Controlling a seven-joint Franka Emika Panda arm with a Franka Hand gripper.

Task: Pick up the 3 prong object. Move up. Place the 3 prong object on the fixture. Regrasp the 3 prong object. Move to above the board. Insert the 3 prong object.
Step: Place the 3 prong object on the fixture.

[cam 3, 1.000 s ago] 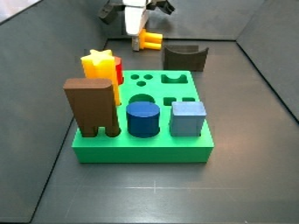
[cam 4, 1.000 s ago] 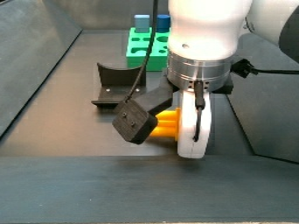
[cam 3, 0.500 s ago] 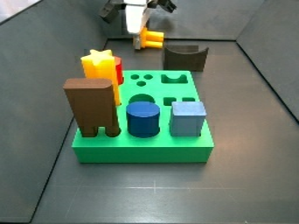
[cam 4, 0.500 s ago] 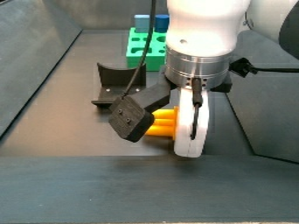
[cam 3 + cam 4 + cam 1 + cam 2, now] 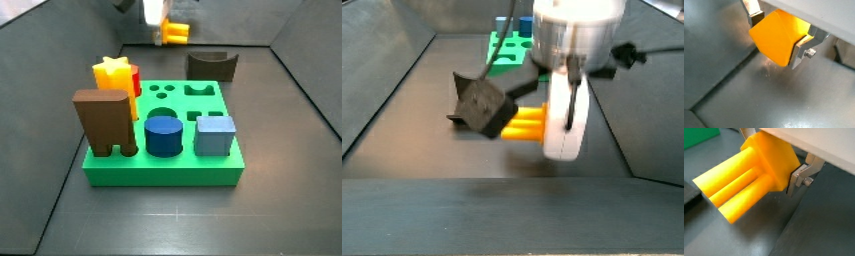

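Observation:
My gripper [image 5: 163, 30] is shut on the 3 prong object [image 5: 174, 37], a small orange-yellow block, and holds it above the grey floor at the far end, behind the board [image 5: 160, 176]. In both wrist views the block sits between the silver fingers [image 5: 805, 46]; its three round prongs [image 5: 734, 190] stick out sideways. The dark brown fixture [image 5: 211, 66] with its U-shaped notch stands on the floor beside the gripper, behind the board's far right corner. In a side view the object [image 5: 524, 126] hangs next to the white finger, with the fixture [image 5: 457, 90] partly hidden behind a dark wrist part.
The green board carries a yellow star block [image 5: 115, 72], a tall brown two-legged block [image 5: 104, 120], a blue cylinder [image 5: 163, 136] and a grey-blue cube [image 5: 217, 136]. Open holes [image 5: 181, 92] show at its far side. Dark walls enclose the floor.
The gripper has risen with the 3 prong object in its jaws, lifting it off the floor. Nothing else moved.

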